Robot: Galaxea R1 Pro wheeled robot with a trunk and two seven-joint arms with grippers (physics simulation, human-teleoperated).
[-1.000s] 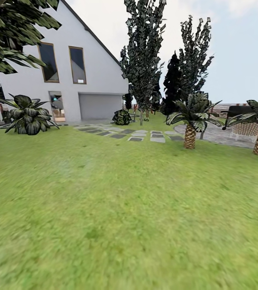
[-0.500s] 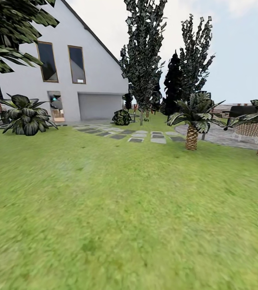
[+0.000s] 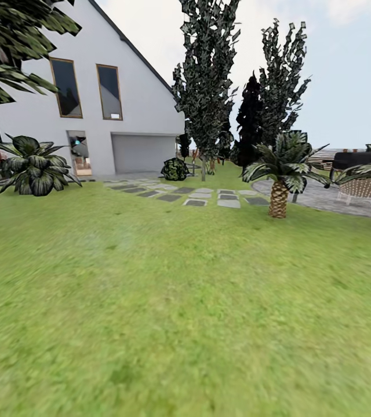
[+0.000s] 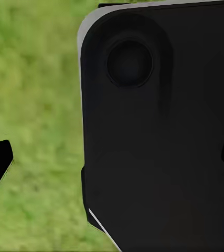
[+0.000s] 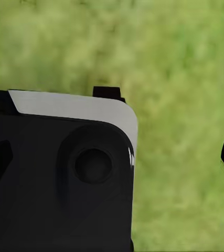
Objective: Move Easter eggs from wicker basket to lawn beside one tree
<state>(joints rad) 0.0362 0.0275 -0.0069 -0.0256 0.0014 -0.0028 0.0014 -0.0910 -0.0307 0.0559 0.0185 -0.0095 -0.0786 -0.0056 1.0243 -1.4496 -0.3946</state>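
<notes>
The Easter eggs and the wicker basket are out of view. The lawn (image 3: 185, 301) spreads wide and flat ahead of me in the garden. Tall dark-leaved trees (image 3: 206, 87) stand at its far end, beside a black conifer (image 3: 249, 119). Leafy branches of another tree (image 3: 11, 46) hang in from the upper left of the head view. My left gripper (image 4: 114, 163) is open over grass, with a black panel of my own body behind it. My right gripper (image 5: 113, 163) is also open with nothing between its fingers, above the grass.
A white house (image 3: 93, 116) stands at the back left with a broad-leaved shrub (image 3: 32, 165) in front. Stepping stones (image 3: 197, 197) cross the far grass. Short palms (image 3: 279, 179) and a pale wicker chair (image 3: 362, 188) on paving sit at the right.
The whole head view has shifted: the shrub drifts left and the palms drift right and slightly down, so the camera is moving forward over the grass.
</notes>
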